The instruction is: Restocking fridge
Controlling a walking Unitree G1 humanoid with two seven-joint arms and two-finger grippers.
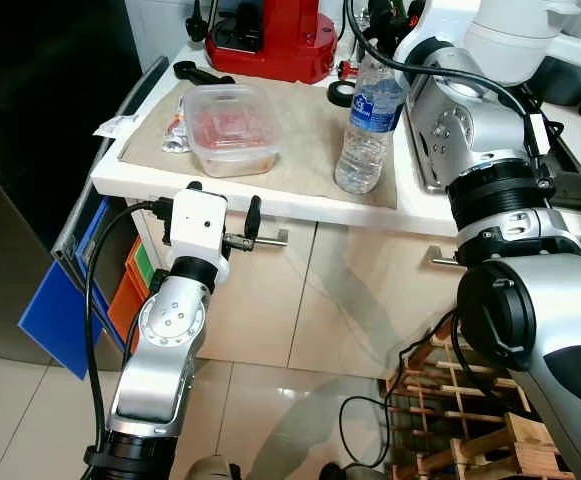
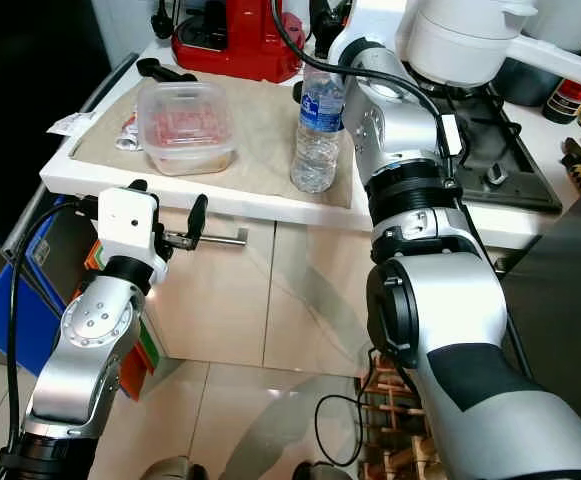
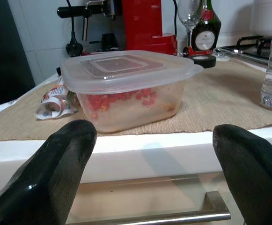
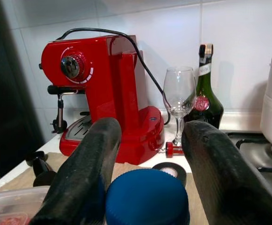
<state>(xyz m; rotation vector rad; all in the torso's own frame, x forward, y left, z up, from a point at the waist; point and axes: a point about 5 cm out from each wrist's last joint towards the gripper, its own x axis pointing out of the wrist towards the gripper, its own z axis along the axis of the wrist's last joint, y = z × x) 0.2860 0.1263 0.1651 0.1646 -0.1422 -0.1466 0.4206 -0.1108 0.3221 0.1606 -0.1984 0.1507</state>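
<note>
On the counter's mat [image 1: 300, 150] sat a lidded tub [image 1: 229, 128] and a water bottle [image 1: 368, 125]. Left gripper [image 1: 222, 212] hung in front of the counter edge, fingers apart; right gripper [image 4: 147, 183] spread around the bottle's cap [image 4: 147, 197]

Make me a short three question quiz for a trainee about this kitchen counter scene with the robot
1. True or false: the clear plastic lidded food container rests on the beige woven mat.
2. Which gripper hovers just above the blue cap of the clear plastic water bottle? A) left gripper B) right gripper
3. Fill in: behind the bottle stands a ____ coffee machine.

Key
1. True; it sits lid on, red food showing through.
2. B; its open fingers straddle the cap. The left gripper waits, open, in front of the counter edge facing the container.
3. Red.
</note>
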